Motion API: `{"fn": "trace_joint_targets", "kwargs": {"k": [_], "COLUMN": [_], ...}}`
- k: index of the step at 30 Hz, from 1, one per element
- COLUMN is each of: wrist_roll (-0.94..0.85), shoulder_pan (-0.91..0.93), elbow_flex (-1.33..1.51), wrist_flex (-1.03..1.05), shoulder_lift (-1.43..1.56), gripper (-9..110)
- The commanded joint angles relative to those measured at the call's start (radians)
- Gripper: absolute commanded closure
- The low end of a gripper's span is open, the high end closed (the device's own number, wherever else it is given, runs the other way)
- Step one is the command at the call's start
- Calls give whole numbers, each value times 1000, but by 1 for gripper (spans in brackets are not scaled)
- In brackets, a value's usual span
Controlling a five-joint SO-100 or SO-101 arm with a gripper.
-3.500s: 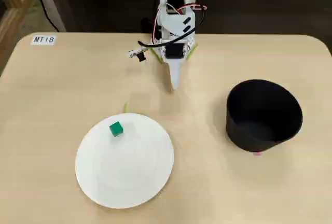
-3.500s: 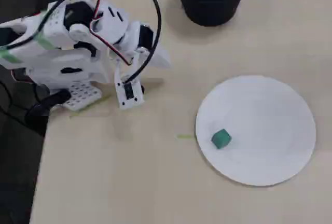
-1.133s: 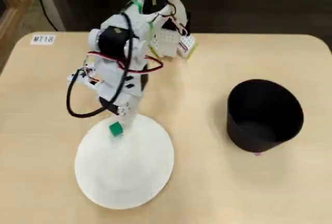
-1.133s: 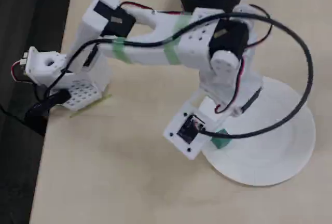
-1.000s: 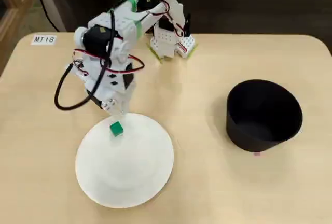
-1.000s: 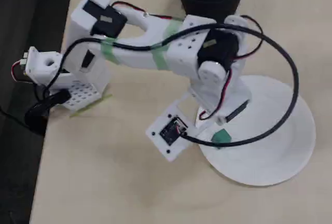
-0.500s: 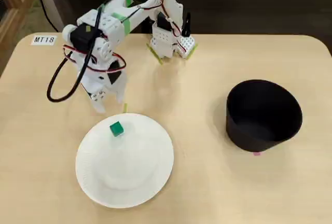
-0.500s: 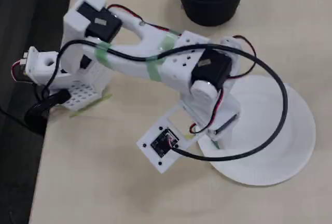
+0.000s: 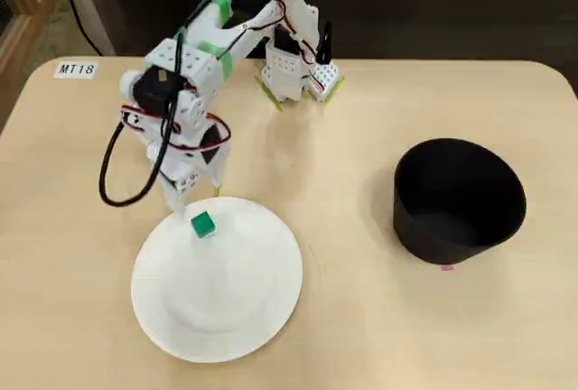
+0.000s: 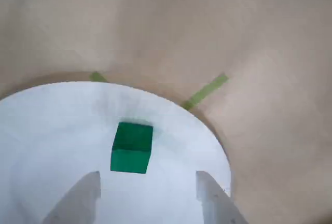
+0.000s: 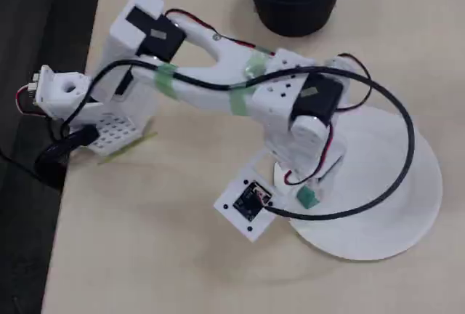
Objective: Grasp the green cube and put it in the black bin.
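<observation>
Gripper (image 10: 148, 195) wide open, empty, poised over plate (image 10: 46, 125); cube (image 10: 132, 148) just ahead of the fingertips, nearer the left finger in the wrist view; likely light, rigid, smooth; grip opposite flat faces; bin (image 9: 459, 200) well apart.

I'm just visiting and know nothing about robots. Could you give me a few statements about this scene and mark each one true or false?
1. The green cube sits on the white plate. True.
2. The gripper is closed on the cube. False: it is open, with the cube just ahead of the fingers.
3. The black bin already holds the cube. False: the cube is on the plate.
4. The bin stands apart from the plate. True.
</observation>
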Motion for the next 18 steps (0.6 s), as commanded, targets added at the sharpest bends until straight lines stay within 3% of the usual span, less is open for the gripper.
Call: {"fn": "trace_joint_targets", "kwargs": {"k": [1,18], "wrist_roll": [-6,-3], "shoulder_pan": [-8,18], "elbow_flex": [-12,-20], "wrist_flex": [-14,-110], "shoulder_lift": [-2,-77], "gripper": [74,75]}}
